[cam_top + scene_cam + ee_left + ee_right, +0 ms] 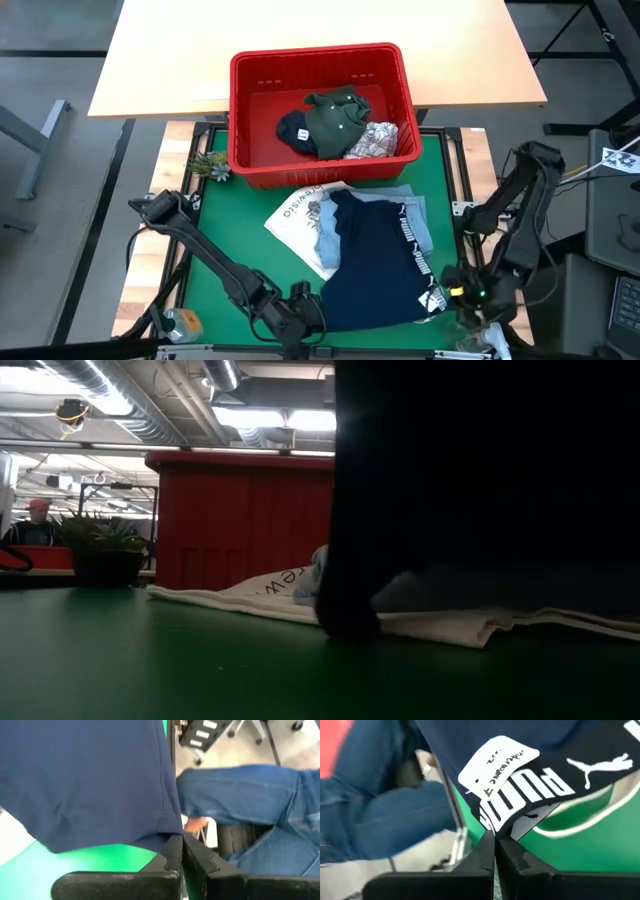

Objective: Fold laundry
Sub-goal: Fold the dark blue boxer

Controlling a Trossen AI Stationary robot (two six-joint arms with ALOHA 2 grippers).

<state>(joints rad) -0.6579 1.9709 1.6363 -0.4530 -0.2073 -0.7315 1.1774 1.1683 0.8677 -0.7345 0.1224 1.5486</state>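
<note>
A navy garment (375, 260) with white PUMA lettering down one side lies spread over light blue denim (420, 215) and a white tote bag (295, 215) on the green mat. My left gripper (312, 305) is shut on its near left corner and my right gripper (450, 295) is shut on its near right corner. In the low view the dark cloth (480, 480) hangs down, its lower edge (350, 625) at the mat. Olive (335, 115), navy (295, 130) and white printed (375, 140) garments lie in the red basket (240, 120). My left gripper pinches the navy garment's stitched hem at a corner (169, 829) between its two shut fingers. The cloth spreads away from the fingers over the mat. My right gripper pinches the end of the lettered PUMA band (506, 826), beside a white paper tag, between its shut fingers.
The red basket stands at the mat's far edge, with a small potted plant (210, 165) to its left. A person in blue jeans (250, 795) is close beyond the table's near edge. Bare green mat (240, 240) lies left of the tote bag.
</note>
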